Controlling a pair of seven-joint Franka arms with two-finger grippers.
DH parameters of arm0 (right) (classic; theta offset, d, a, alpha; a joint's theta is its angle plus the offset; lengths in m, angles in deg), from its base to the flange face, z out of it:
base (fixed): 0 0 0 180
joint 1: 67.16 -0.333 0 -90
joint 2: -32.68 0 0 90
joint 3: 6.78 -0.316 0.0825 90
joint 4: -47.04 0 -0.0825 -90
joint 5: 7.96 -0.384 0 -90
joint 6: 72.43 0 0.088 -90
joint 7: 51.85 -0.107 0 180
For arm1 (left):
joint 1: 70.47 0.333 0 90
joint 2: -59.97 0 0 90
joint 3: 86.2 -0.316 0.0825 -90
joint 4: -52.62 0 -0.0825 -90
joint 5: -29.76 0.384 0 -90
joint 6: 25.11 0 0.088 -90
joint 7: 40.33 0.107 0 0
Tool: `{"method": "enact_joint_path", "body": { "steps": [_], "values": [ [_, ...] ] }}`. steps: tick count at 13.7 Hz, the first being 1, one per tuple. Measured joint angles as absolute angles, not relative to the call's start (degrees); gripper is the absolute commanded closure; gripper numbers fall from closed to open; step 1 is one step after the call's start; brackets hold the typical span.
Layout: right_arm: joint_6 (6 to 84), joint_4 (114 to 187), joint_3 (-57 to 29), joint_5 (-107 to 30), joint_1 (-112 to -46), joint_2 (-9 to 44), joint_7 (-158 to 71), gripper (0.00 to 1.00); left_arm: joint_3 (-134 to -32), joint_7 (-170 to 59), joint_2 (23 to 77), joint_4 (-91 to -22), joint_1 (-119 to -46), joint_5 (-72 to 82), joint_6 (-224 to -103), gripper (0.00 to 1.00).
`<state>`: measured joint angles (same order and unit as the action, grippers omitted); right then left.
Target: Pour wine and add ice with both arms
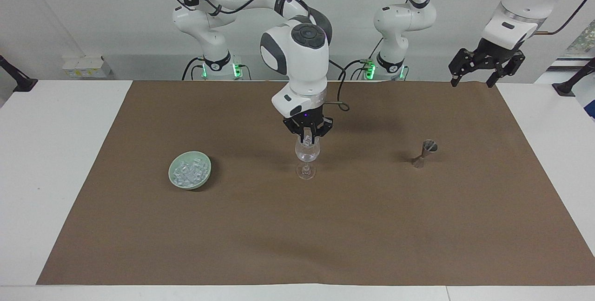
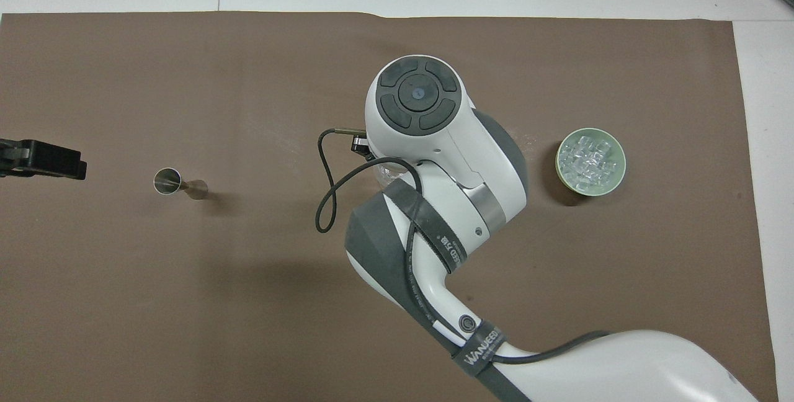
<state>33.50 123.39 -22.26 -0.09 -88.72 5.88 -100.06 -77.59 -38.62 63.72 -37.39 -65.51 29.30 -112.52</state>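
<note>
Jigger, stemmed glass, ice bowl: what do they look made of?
Jigger: probably brushed metal, grey with a dull sheen. Stemmed glass: clear glass, or maybe plastic; the mat shows through. Bowl: likely glazed ceramic, pale green and opaque, holding the ice.

A stemmed glass (image 1: 307, 157) stands mid-mat (image 1: 297, 226). The bowl (image 1: 189, 170) of ice (image 1: 189, 171) sits beside it toward the right arm's end, the jigger (image 1: 424, 153) toward the left arm's end, all in one row.
</note>
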Motion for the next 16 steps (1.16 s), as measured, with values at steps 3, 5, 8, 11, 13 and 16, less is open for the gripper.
{"method": "enact_joint_path", "body": {
  "steps": [3,5,8,11,13,16],
  "values": [
    [33.5,123.4,-22.3,-0.1,-88.7,5.9,-100.1,0.67,-77.9,-38.6,63.8,-37.4,-65.5,28.9,-112.5,0.0],
    [33.5,123.4,-22.3,-0.1,-88.7,5.9,-100.1,0.67,-78.1,-38.6,63.8,-37.4,-65.4,28.9,-112.5,0.0],
    [33.5,123.4,-22.3,-0.1,-88.7,5.9,-100.1,0.66,-78.4,-38.6,64.0,-37.4,-65.4,28.8,-112.3,0.0],
    [33.5,123.4,-22.3,-0.1,-88.7,5.9,-100.1,0.64,-78.5,-38.6,64.0,-37.4,-65.3,28.8,-112.1,0.0],
    [33.5,123.4,-22.3,-0.1,-88.7,5.9,-100.2,0.64,-78.5,-38.6,64.0,-37.4,-65.3,28.7,-112.0,0.0],
    [33.5,123.4,-22.3,-0.1,-88.7,5.9,-100.3,0.64,-78.5,-38.6,64.0,-37.4,-65.3,28.7,-111.5,0.0]
  ]
}}
